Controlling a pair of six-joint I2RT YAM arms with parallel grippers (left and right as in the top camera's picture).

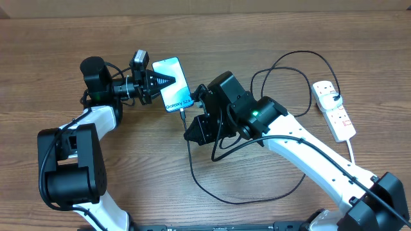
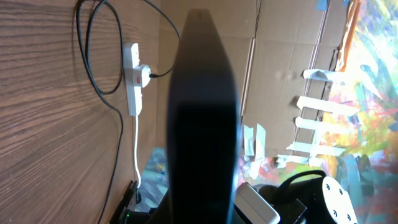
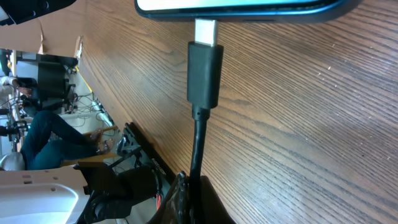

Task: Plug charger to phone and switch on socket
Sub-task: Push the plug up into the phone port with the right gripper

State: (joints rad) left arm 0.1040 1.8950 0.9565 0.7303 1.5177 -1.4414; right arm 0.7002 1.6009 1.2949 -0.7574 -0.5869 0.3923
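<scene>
The phone (image 1: pixel 173 86) lies with its light blue screen up, left of centre. My left gripper (image 1: pixel 166 80) is turned on its side and shut on the phone's left edge; in the left wrist view a blurred dark slab (image 2: pixel 204 124) fills the middle. My right gripper (image 1: pixel 191 126) is shut on the charger's black cable (image 3: pixel 198 155) just behind the connector (image 3: pixel 205 74). The connector's metal tip (image 3: pixel 206 30) meets the port in the phone's bottom edge (image 3: pixel 249 7), with some bare metal showing. The cable loops to a white adapter (image 1: pixel 329 97) plugged into the socket strip (image 1: pixel 337 114).
The black cable (image 1: pixel 218 192) loops across the table below and behind the right arm. The strip (image 2: pixel 132 84) with its adapter (image 2: pixel 143 76) also shows in the left wrist view. A white cord (image 1: pixel 352 151) runs from the strip toward the front right edge.
</scene>
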